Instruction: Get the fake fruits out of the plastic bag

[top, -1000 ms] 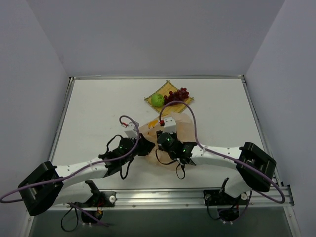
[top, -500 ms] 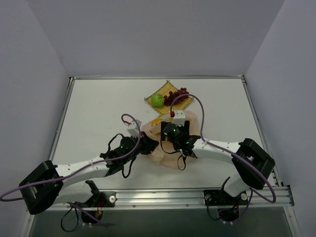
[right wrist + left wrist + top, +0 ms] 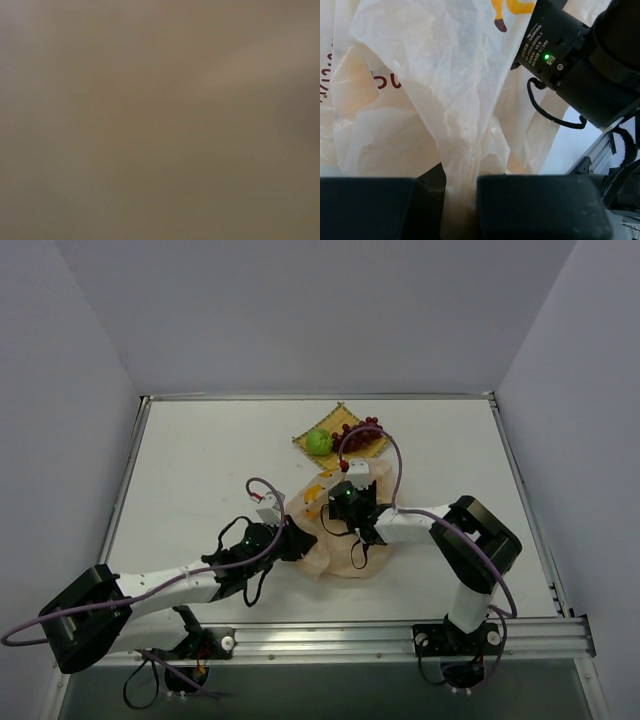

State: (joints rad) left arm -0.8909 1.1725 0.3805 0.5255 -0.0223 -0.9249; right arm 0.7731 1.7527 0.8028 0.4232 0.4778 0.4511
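Gripping the translucent printed plastic bag [image 3: 445,100] with my left fingers [image 3: 540,205]; the right fingers are partly open. A round green plastic fruit [image 3: 318,442] and a dark red grape bunch [image 3: 362,435] lie out at twelve o'clock; I judge the others remain inside.

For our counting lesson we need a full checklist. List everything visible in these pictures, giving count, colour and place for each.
plastic bag: one, translucent cream with yellow and red print, mid-table between the arms
round fruit: one, green, on the mat's left part
grape bunch: one, dark red, on the mat, right of the round fruit
woven mat: one, yellow-tan, far centre of the table
table: one, white
left gripper: one, black, pinching a fold of the bag
right gripper: one, black and white, at the bag's far end; fingers partly open, its camera shows only a tan blur
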